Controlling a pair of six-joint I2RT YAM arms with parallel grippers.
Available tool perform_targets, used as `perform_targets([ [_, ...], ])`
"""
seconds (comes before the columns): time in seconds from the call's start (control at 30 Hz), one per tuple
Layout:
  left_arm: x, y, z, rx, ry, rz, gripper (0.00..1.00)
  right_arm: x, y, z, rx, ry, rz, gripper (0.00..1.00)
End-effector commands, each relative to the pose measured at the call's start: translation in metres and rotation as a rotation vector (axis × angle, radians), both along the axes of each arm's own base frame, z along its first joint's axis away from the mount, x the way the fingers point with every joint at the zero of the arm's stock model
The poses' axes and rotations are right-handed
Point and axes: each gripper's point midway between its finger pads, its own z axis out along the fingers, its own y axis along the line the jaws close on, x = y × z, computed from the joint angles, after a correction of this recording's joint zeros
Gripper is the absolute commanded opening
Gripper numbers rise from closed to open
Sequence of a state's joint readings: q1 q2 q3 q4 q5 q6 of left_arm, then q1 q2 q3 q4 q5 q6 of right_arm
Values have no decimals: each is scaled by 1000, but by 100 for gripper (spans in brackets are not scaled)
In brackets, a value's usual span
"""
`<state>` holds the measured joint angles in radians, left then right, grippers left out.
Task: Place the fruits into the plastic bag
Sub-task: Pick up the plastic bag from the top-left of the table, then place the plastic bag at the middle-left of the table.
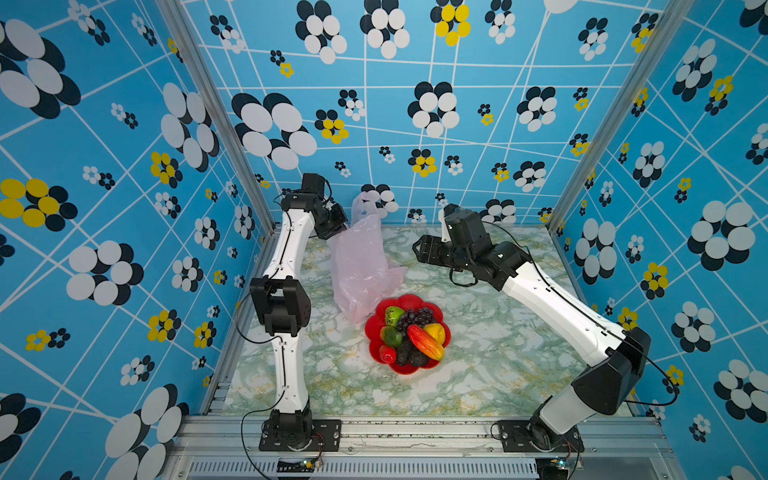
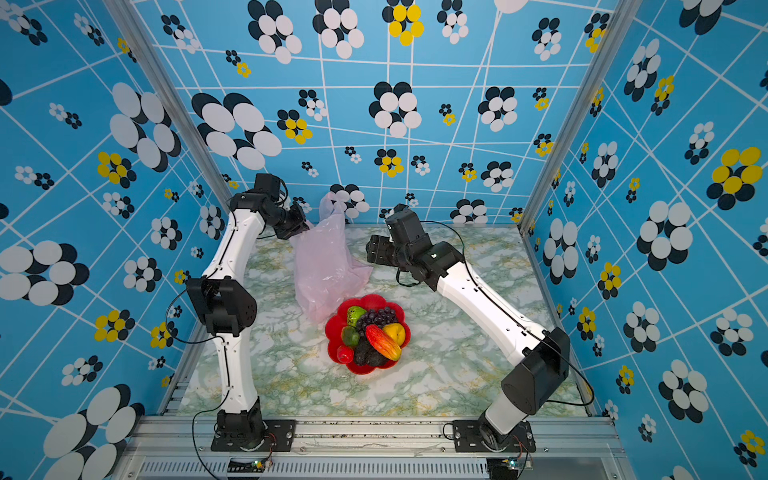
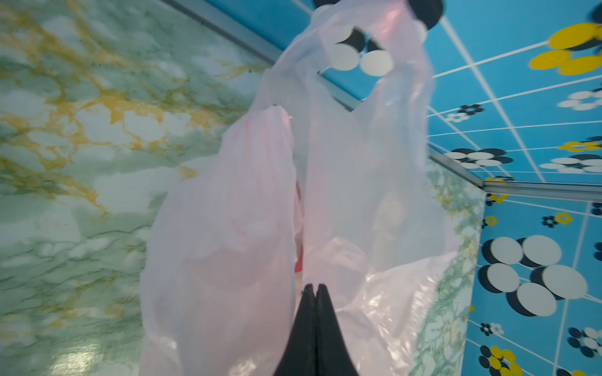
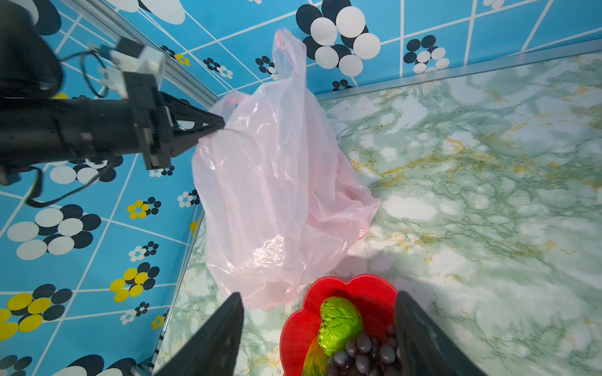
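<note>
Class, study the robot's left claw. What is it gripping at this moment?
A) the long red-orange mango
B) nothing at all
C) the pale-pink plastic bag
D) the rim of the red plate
C: in the right wrist view the left claw is shut on the upper edge of the plastic bag, and the film bunches at its tips.

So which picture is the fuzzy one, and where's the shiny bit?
Left wrist view: fuzziest, the plastic bag and wall flowers smeared, shiny glare on the bag's crinkles. Right wrist view: sharper, one small glint low on the bag. Both top views: crisp, evenly lit.
</note>
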<state>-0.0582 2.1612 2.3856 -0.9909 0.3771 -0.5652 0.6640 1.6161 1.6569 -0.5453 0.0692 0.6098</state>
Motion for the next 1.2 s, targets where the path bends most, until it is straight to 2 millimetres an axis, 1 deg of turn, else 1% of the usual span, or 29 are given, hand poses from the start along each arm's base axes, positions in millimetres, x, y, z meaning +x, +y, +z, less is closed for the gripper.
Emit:
perform_targets([
  [0.0, -18, -32, 82, -83, -197, -107, 0, 13, -10, 27, 9, -77, -39, 74],
  [0.07, -29, -52, 103, -96, -256, -169, 0, 16, -15, 39, 7, -109, -58, 75],
  [0.13, -43, -80, 123, -114, -317, -260, 0, 19, -25, 51, 10, -144, -94, 75],
  [0.17, -50, -91, 128, -118, -334, -297, 0, 20, -30, 56, 17, -159, -110, 75],
  [0.23, -72, -118, 138, -122, -365, -397, 0, 19, -42, 65, 26, -186, -138, 74],
  [0.3, -96, -140, 138, -110, -371, -482, 0, 15, -56, 70, 21, -196, -168, 74],
  [0.33, -113, -152, 137, -99, -371, -533, 0, 11, -63, 70, 13, -201, -183, 74],
  [0.37, -126, -161, 131, -82, -365, -570, 0, 8, -70, 71, 7, -207, -196, 74],
  [0.4, -148, -171, 128, -51, -371, -623, 0, 3, -78, 70, 1, -213, -212, 74],
  [0.43, -168, -178, 121, -2, -370, -668, 0, -2, -87, 60, -17, -202, -233, 74],
  [0.47, -185, -180, 111, 47, -359, -697, 0, -7, -94, 58, -19, -206, -252, 74],
  [0.5, -206, -181, 101, 102, -351, -734, 0, -13, -101, 54, -21, -204, -269, 74],
  [0.57, -240, -172, 84, 195, -346, -758, 0, -23, -113, 44, -21, -193, -296, 74],
  [0.6, -256, -164, 79, 226, -360, -754, 0, -27, -117, 40, -19, -189, -304, 74],
  [0.63, -268, -151, 73, 252, -370, -723, 0, -31, -120, 34, -19, -177, -307, 74],
  [0.7, -286, -125, 68, 267, -401, -638, 0, -37, -122, 23, -18, -151, -306, 75],
  [0.77, -299, -97, 62, 303, -420, -555, 0, -39, -117, 16, -9, -130, -280, 75],
  [0.8, -306, -86, 58, 312, -416, -530, 0, -39, -113, 12, -6, -114, -261, 79],
  [0.83, -312, -78, 54, 306, -405, -517, 0, -37, -107, 9, -1, -101, -239, 84],
  [0.87, -317, -75, 50, 299, -394, -514, 0, -35, -100, 5, 0, -87, -213, 94],
  [0.9, -322, -72, 47, 290, -381, -512, 0, -32, -89, 2, -1, -74, -167, 99],
  [0.97, -328, -68, 41, 284, -369, -504, 0, -25, -71, -5, -14, -32, -94, 99],
  [1.03, -331, -65, 39, 282, -364, -494, 0, -18, -55, -17, -23, 31, -48, 99],
  [1.17, -336, -60, 38, 275, -363, -477, 0, -12, -40, -47, -2, 190, -58, 99],
])
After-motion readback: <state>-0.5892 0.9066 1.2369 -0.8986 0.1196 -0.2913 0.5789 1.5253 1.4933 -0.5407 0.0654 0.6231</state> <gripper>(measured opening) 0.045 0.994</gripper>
